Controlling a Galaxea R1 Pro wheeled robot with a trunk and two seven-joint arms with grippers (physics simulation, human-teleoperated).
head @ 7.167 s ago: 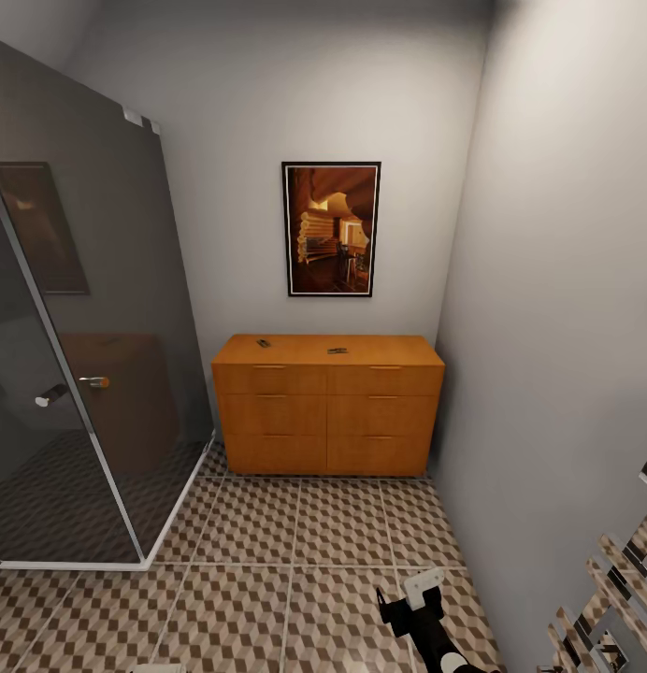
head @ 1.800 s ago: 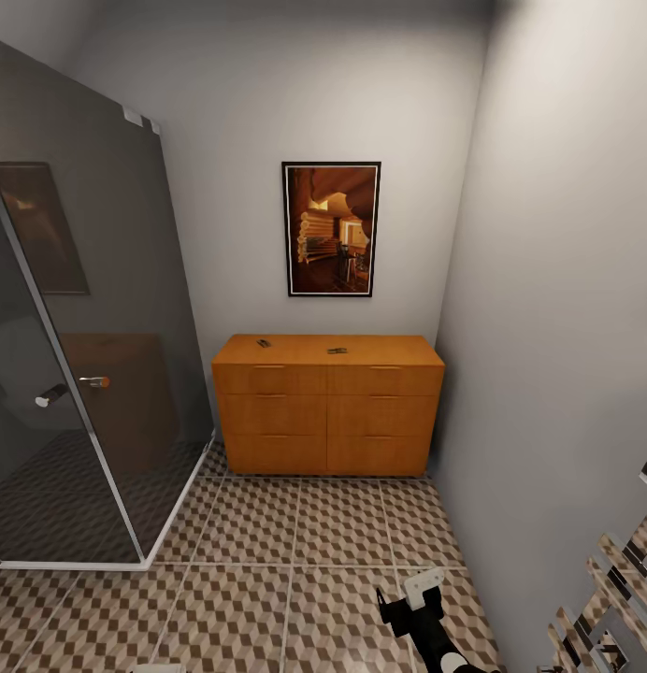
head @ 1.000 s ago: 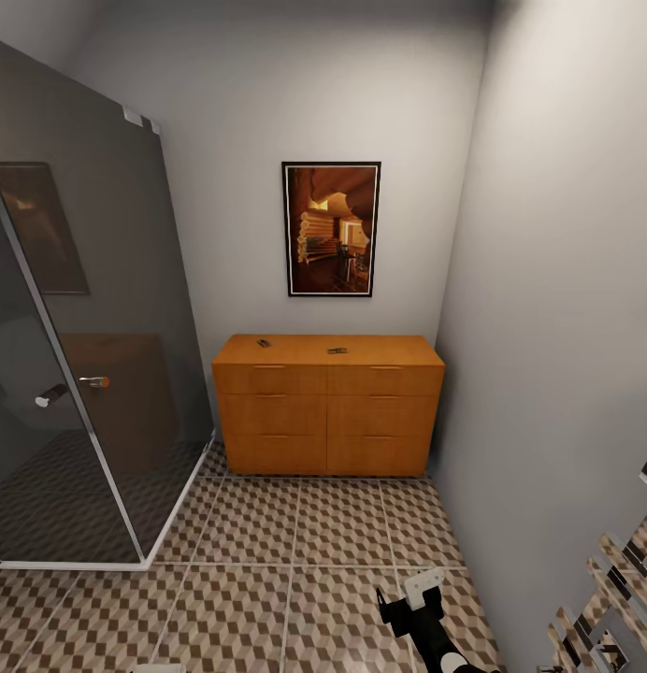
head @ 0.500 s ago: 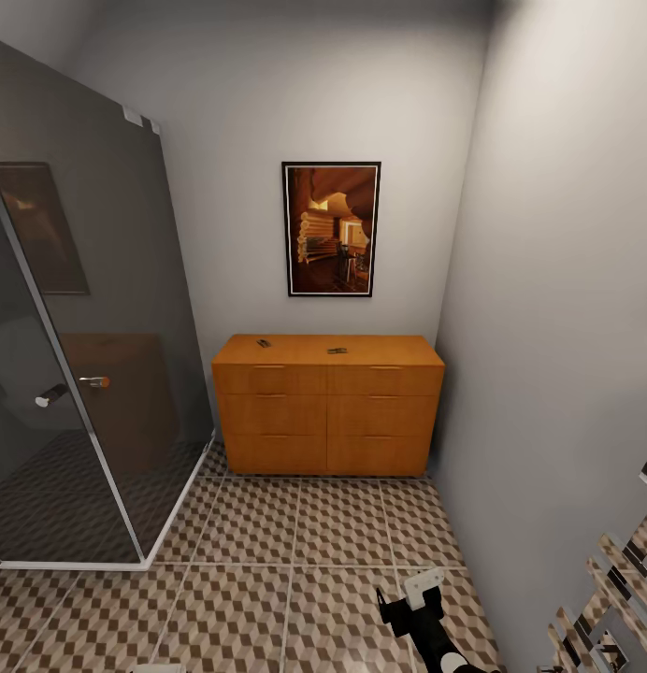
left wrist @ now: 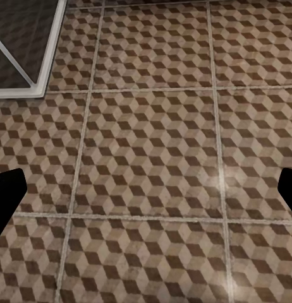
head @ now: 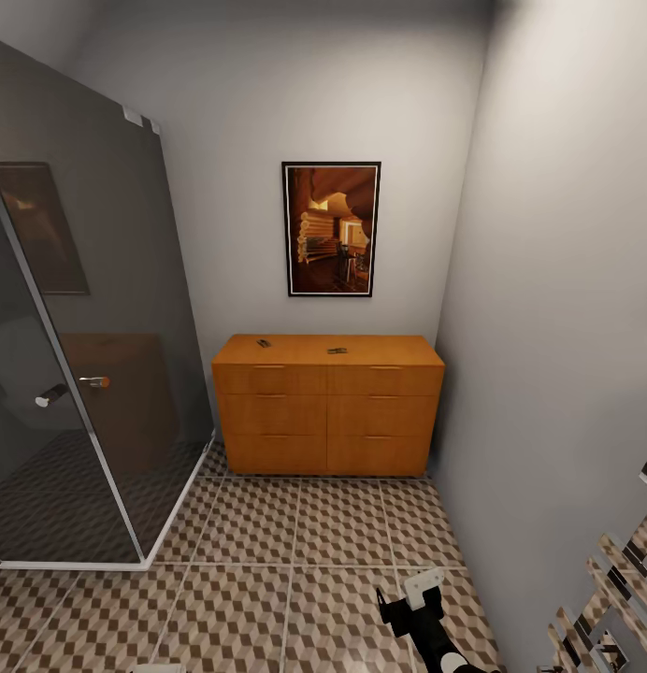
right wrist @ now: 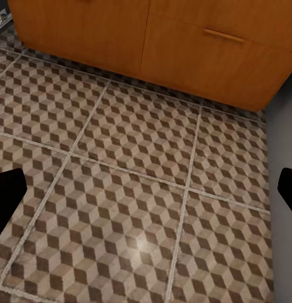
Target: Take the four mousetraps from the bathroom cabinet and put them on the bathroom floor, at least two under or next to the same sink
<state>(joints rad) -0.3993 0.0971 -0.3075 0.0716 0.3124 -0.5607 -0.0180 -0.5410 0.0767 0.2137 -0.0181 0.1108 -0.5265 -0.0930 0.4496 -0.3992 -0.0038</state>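
Atop the cabinet (head: pixel 328 393) lie two traps (head: pixel 337 350), probably light, stiff, best pinched by board edges; both end effectors (right wrist: pixel 146 189) hang released.

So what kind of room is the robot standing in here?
Most likely a bathroom: a smoked-glass shower enclosure stands on patterned floor tiles, and a chrome towel radiator sits at the right wall. An orange wooden cabinet stands under a framed picture.

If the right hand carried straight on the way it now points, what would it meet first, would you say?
Most likely the bathroom floor: the right hand, fingers spread wide, points down at bare patterned tile, short of the cabinet. Depth is hard to judge.
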